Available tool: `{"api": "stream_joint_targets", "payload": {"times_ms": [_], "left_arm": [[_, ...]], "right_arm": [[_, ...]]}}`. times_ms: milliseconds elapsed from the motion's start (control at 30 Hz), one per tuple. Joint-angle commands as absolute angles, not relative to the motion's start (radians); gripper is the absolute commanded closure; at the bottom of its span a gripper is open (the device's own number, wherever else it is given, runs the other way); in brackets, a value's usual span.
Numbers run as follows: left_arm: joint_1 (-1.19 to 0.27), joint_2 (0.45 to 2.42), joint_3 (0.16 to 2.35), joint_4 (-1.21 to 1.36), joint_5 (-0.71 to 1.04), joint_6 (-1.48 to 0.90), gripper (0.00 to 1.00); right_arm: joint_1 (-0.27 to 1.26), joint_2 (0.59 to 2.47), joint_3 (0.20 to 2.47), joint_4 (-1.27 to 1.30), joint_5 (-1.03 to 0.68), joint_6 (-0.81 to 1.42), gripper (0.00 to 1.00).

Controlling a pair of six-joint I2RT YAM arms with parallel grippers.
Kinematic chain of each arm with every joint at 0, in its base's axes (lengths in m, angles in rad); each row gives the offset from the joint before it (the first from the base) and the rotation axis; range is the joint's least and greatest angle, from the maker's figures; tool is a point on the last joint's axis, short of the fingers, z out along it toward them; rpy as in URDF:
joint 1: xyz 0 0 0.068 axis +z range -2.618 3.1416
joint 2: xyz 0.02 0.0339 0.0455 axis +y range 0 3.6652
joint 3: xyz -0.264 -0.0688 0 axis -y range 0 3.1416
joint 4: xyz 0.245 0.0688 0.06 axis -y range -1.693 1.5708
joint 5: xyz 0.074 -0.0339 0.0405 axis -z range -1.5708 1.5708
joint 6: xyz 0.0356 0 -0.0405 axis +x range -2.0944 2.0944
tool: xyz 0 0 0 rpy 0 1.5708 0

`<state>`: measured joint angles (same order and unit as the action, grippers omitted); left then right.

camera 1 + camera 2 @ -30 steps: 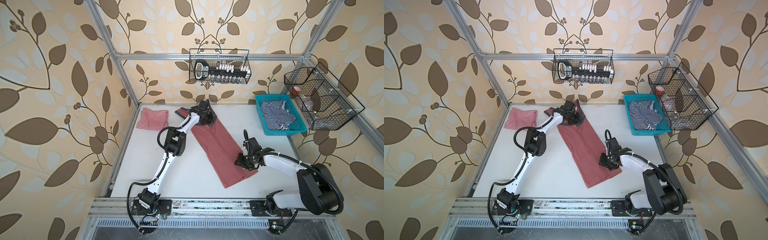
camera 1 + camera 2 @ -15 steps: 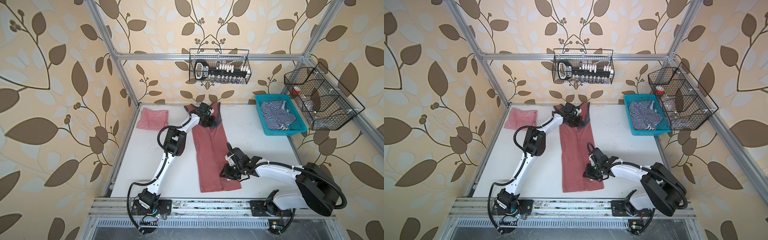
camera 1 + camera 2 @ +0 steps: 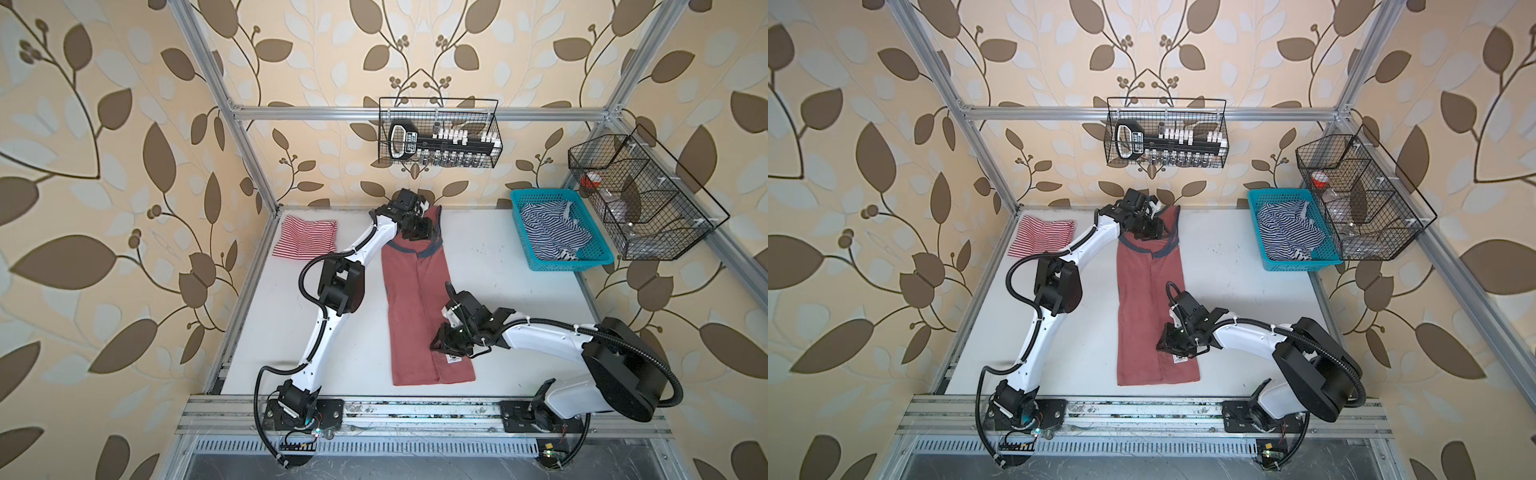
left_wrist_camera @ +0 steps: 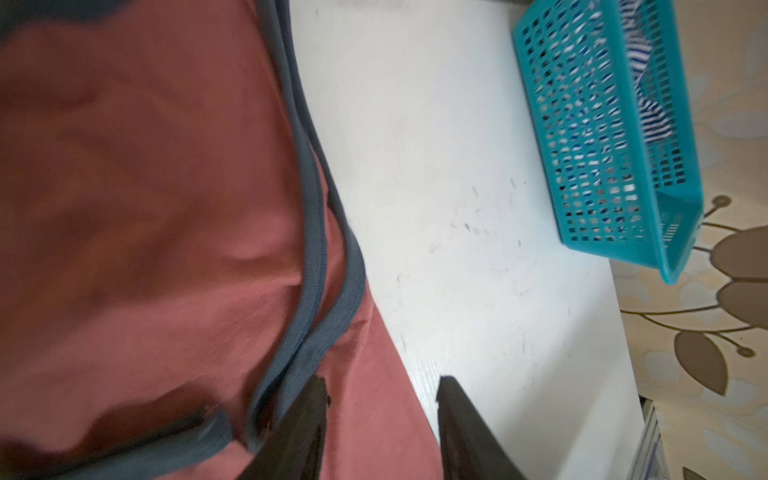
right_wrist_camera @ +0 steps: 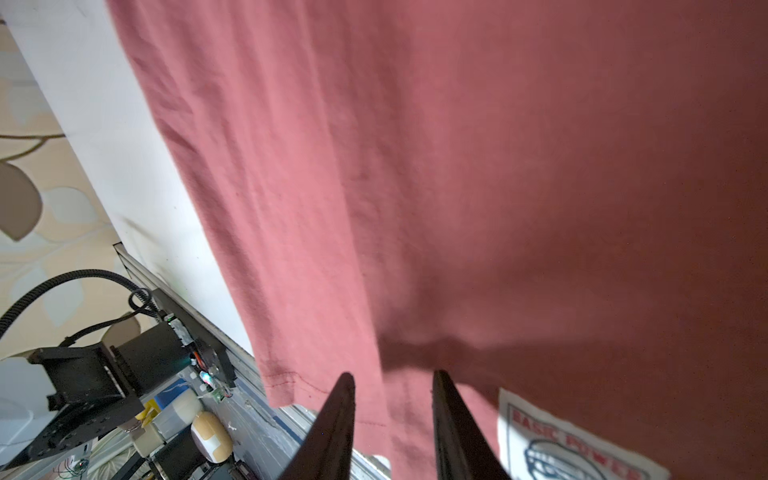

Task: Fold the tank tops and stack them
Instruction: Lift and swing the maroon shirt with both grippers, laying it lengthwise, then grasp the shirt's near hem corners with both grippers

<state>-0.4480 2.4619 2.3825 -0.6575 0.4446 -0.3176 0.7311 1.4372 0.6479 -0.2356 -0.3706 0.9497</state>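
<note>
Two tank tops, two end effectors, one basket, on a white desk [image 3: 490,257].
Folded red-and-white striped top [image 3: 305,239], rear left corner; left end effector [image 3: 419,230], fingers parted, over navy ribbed neckline; dusty red top [image 3: 411,299], long flat rectangle, desk centre; right end effector [image 3: 441,341], fingers parted, near its hem; teal lattice basket [image 3: 569,264] holding blue-white striped cloth [image 3: 548,228].

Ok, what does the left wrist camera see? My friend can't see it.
The left gripper, open, hangs over a dusty red tank top with navy trim, spread on the white table. Beyond it stands a teal basket holding blue-and-white striped cloth.
</note>
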Motion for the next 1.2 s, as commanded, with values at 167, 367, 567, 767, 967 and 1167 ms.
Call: {"api": "stream_joint_targets", "payload": {"times_ms": [167, 367, 567, 767, 967, 1167], "left_arm": [[-0.446, 2.161, 2.180, -0.814, 0.236, -0.303, 0.55], [-0.457, 1.811, 1.659, -0.785, 0.182, -0.426, 0.56], [-0.609, 1.453, 1.220, -0.730, 0.145, -0.568, 0.55], [-0.791, 1.283, 0.949, -0.721, 0.134, -0.744, 0.54], [-0.927, 1.248, 0.781, -0.693, 0.130, -0.875, 0.50], [-1.005, 1.251, 0.690, -0.587, 0.137, -0.989, 0.43]], "right_arm": [[0.738, 1.229, 0.681, -0.399, -0.239, 0.908, 0.61], [0.735, 1.043, 0.611, -0.573, -0.110, 0.881, 0.55], [0.739, 0.950, 0.512, -0.666, -0.056, 0.909, 0.55], [0.752, 0.905, 0.451, -0.699, -0.025, 0.940, 0.55], [0.760, 0.891, 0.403, -0.653, -0.060, 0.950, 0.55], [0.781, 0.907, 0.366, -0.587, -0.117, 0.958, 0.55]]}}
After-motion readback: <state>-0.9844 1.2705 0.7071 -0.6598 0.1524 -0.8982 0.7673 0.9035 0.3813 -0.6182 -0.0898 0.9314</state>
